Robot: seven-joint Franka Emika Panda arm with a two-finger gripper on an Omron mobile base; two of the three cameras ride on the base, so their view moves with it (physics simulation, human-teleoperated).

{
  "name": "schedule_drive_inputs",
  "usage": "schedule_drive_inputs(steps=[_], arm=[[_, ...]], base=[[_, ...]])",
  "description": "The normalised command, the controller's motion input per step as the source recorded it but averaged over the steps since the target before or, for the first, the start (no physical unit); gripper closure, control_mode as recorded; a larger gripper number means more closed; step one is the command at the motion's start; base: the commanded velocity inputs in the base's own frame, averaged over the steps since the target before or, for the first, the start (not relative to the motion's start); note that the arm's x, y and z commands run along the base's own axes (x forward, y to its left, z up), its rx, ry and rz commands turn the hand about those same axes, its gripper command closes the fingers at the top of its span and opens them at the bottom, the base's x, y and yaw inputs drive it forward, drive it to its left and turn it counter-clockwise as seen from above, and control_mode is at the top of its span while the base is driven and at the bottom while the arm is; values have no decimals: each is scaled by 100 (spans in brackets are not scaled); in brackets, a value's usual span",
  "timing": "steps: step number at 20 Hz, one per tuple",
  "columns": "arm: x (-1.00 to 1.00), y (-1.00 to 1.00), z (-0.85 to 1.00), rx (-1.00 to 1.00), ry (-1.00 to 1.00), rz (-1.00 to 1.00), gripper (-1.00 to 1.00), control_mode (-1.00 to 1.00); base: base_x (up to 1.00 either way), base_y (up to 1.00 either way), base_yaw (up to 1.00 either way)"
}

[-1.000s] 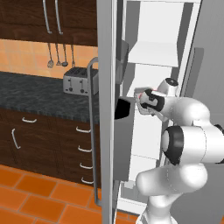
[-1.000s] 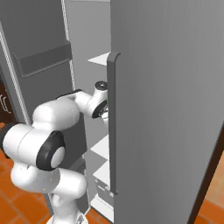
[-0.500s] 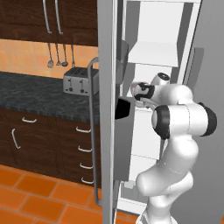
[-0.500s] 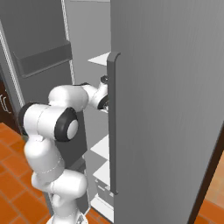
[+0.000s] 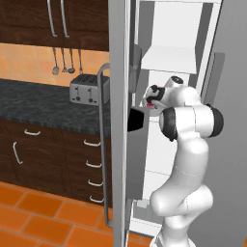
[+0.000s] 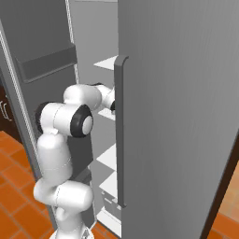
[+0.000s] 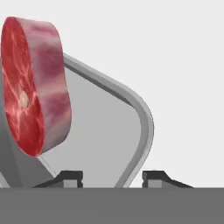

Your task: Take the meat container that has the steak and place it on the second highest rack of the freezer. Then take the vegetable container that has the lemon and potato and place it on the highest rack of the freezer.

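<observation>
The meat container (image 7: 105,118), a shallow translucent-white tray, fills the hand view and lies on a white freezer rack. The red steak (image 7: 35,87) sits in it at the left. My gripper (image 7: 113,177) is open, its two dark fingertips (image 7: 70,177) standing apart on either side of the tray's near rim without pressing it. In the left base view the gripper (image 5: 148,100) reaches into the grey freezer (image 5: 119,58), with a bit of the red steak (image 5: 151,102) showing at the hand. A higher white rack (image 5: 170,59) juts out above it.
The freezer's left door stands open beside the arm, a dark bin (image 5: 137,120) on its inner side. The right door and its long handle (image 6: 120,130) hide the hand. A toaster (image 5: 87,89) sits on the dark counter (image 5: 38,103) at left. Lower white shelves (image 6: 109,156) lie below.
The arm has stretched further into the freezer, elbow swinging up. The jaws, shut before, have come apart.
</observation>
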Motion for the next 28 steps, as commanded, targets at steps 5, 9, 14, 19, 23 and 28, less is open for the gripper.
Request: schedule_drive_inputs(steps=[5,9,14,19,23,28], arm=[[-86,13,0,-4,-17,5,-100,-100],[-83,49,42,-4,-4,5,-100,-100],[-89,14,79,0,-1,7,-100,-100],[-100,0,51,0,0,3,-100,-100],[-100,1,14,-3,0,8,-100,-100],[-100,20,0,-11,0,7,-100,-100]], base=[[0,0,0],[0,0,0],[0,0,0],[0,0,0],[0,0,0],[0,0,0]])
